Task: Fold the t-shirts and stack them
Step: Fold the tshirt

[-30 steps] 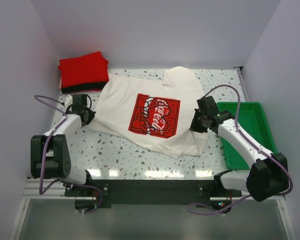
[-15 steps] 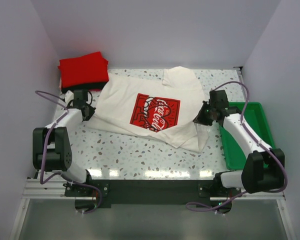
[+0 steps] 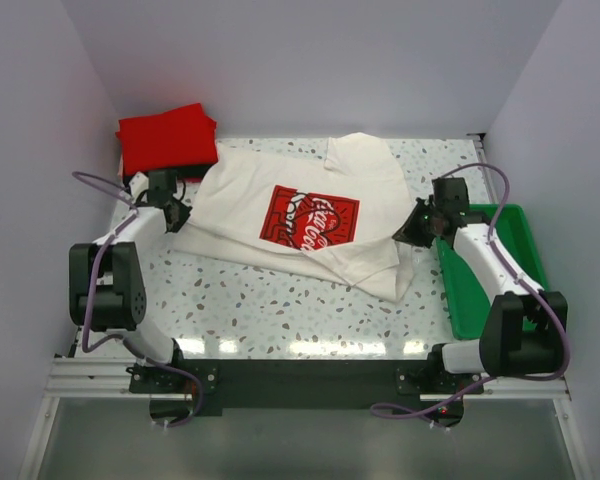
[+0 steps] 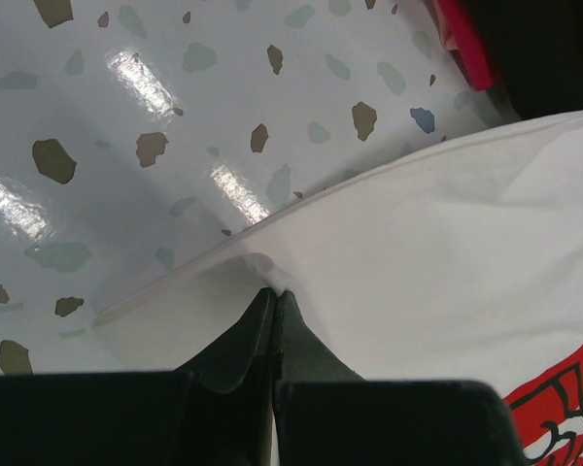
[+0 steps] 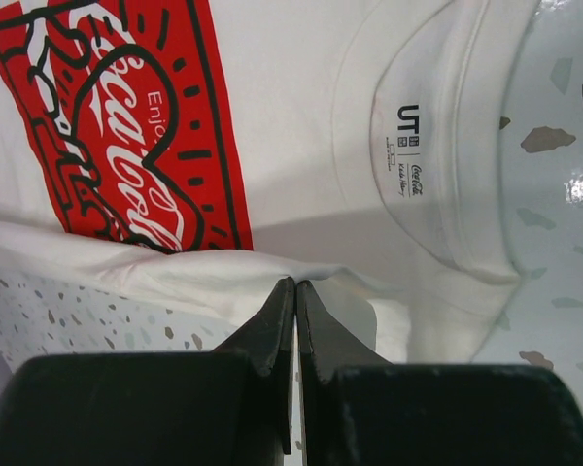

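A cream-white t-shirt (image 3: 280, 190) with a red rectangular chest print (image 3: 310, 222) lies spread on the speckled table. My left gripper (image 3: 176, 215) is shut on its left edge; in the left wrist view the gripper (image 4: 275, 291) pinches a fold of the cloth (image 4: 418, 252). My right gripper (image 3: 410, 232) is shut on its right edge; in the right wrist view the gripper (image 5: 294, 283) holds a lifted fold, with the collar label (image 5: 408, 150) and the print (image 5: 126, 126) beyond. A folded red shirt (image 3: 167, 140) lies on a black one (image 3: 140, 179) at the far left corner.
A green plastic tray (image 3: 500, 265) stands along the table's right edge, under my right arm. White walls close in the back and sides. The speckled table (image 3: 260, 300) shows in front of the shirt.
Both grippers have moved away from me, the right one also slightly outward, with the shirt's edges. The shirt's near hem has been drawn back and the cloth is folding over the near part of the print.
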`<action>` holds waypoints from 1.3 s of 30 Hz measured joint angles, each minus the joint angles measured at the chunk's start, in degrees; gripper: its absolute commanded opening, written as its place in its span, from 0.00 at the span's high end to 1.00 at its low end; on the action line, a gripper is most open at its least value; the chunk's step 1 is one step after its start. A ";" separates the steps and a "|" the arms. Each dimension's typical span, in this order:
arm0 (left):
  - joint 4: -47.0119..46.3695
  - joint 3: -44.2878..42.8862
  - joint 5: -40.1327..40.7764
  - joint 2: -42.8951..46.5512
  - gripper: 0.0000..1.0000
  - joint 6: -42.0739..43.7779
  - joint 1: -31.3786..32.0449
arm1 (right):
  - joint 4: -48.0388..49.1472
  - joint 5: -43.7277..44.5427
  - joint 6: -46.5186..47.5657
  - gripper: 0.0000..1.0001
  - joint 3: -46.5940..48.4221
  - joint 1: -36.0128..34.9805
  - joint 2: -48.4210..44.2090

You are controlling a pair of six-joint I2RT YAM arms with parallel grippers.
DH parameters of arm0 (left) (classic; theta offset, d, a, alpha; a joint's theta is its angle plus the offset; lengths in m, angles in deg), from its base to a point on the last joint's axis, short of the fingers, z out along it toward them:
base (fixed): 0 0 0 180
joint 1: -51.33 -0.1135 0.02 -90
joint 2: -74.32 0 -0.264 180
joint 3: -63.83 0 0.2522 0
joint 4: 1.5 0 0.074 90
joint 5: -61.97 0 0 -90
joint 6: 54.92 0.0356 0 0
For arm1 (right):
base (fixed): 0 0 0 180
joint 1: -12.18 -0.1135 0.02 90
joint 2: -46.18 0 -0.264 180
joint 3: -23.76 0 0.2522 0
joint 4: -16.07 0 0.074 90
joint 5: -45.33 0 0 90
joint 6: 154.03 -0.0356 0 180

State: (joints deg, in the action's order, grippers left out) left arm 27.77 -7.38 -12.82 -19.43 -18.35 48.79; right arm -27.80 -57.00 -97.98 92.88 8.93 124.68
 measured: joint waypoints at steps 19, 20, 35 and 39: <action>-0.37 -5.73 -1.73 -6.75 1.00 0.02 0.00 | 2.86 -3.34 0.13 1.00 -1.18 4.90 1.92; -0.37 -5.79 -1.75 -7.04 1.00 0.02 0.00 | 2.95 -3.54 0.13 1.00 -1.36 5.14 2.12; -0.42 -9.75 -3.10 -10.23 1.00 0.07 0.07 | 4.90 -4.20 0.04 1.00 -2.01 7.15 4.33; -0.39 -10.54 -3.23 -11.45 1.00 0.28 0.07 | 5.62 -4.50 -0.13 1.00 -2.01 7.30 6.16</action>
State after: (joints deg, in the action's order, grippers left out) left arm 27.38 -17.92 -16.06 -30.89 -18.07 48.85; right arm -22.18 -61.51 -98.11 90.87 16.23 130.84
